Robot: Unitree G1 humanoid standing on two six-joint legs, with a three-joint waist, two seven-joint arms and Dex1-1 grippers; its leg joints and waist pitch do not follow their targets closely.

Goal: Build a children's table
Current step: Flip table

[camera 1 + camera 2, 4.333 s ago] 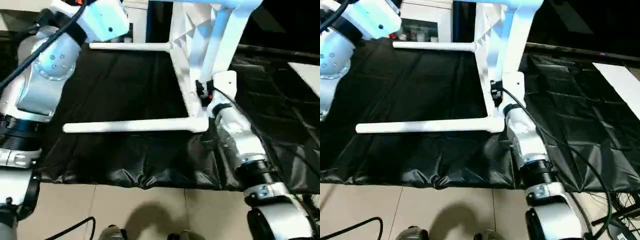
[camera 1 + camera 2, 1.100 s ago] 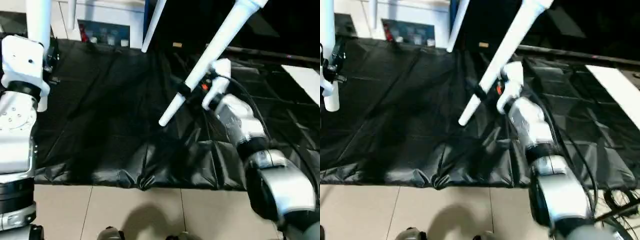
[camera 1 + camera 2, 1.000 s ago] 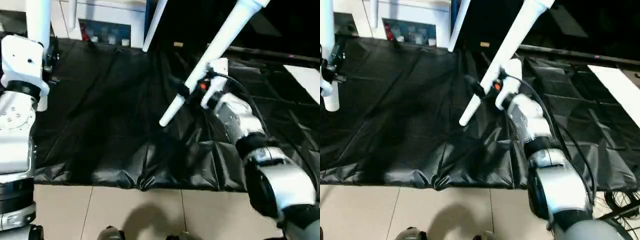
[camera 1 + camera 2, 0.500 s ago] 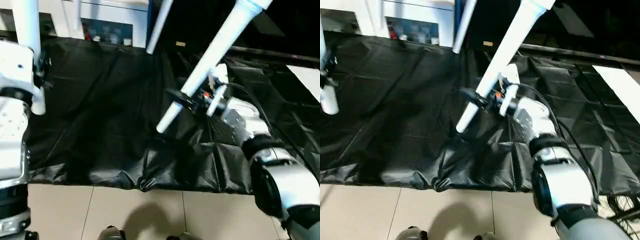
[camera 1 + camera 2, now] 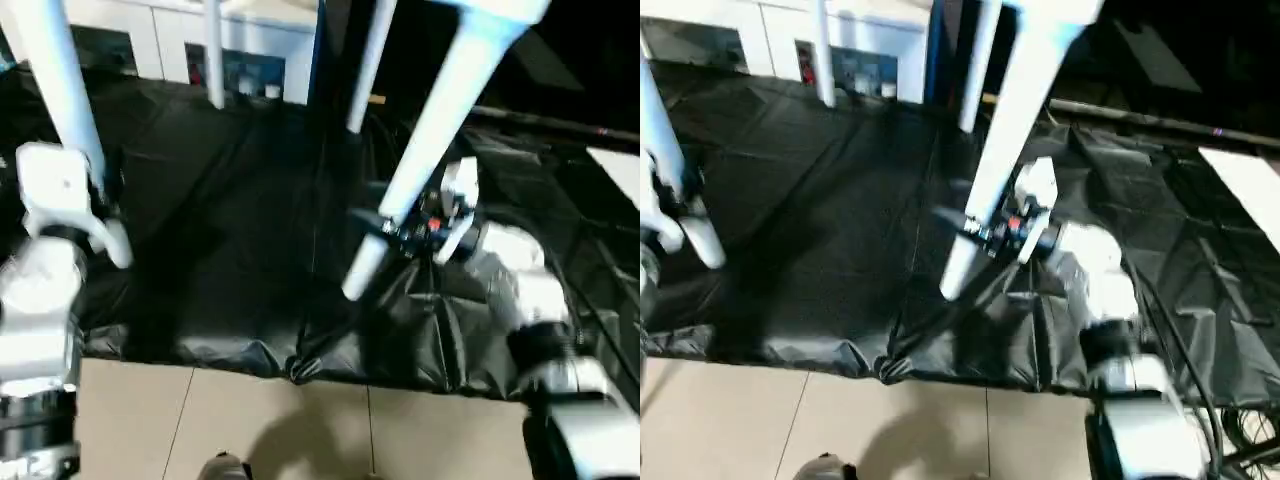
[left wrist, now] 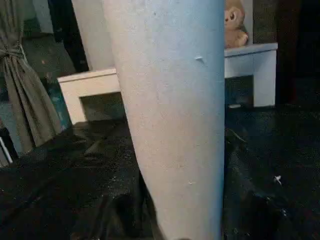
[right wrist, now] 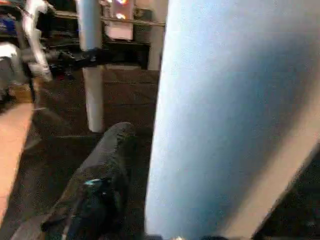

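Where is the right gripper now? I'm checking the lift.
In the left eye view, the right gripper is right of centre, at the lower part of a long white tubular leg, above the black cloth.

four white table legs hanging down over the black sheet: one at the left, one far back on the left, one far back in the middle, one thick and near at the right. two silver robot arms, left and right. one black crinkled sheet. one white cabinet at the back. one stuffed monkey on one white bench. one grey curtain
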